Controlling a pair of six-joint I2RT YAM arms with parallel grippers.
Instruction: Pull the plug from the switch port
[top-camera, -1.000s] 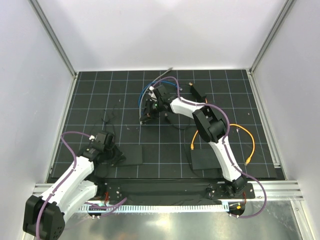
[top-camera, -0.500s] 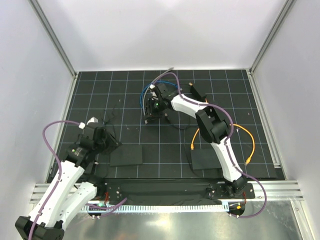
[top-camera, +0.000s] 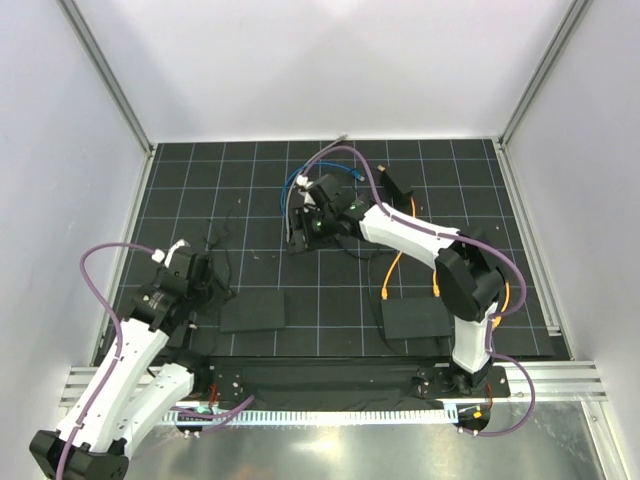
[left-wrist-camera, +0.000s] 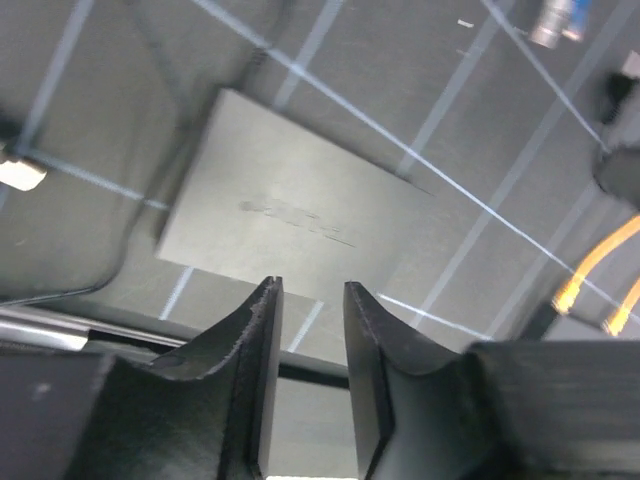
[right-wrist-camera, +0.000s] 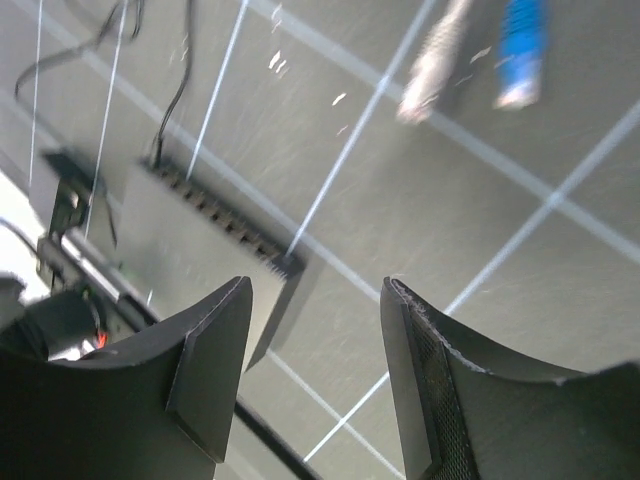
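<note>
Two arms reaching out, both sets of fingers empty.
The left arm (top-camera: 125, 345) rises from its base and folds at the near left. The left gripper (left-wrist-camera: 308, 292) points downward, its fingers (left-wrist-camera: 262, 330) parted by only a narrow gap. The right arm (top-camera: 405, 230) runs from a raised elbow out to the far middle. The right gripper (right-wrist-camera: 315, 290) is spread wide and angled downward.

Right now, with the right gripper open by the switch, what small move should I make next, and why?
Judging by the right wrist view, probably ease the right gripper toward the port row of the switch without closing. Its fingers are open and empty, the row lies beside the gap, and no orange plug shows there, so closing would likely grab nothing.
</note>
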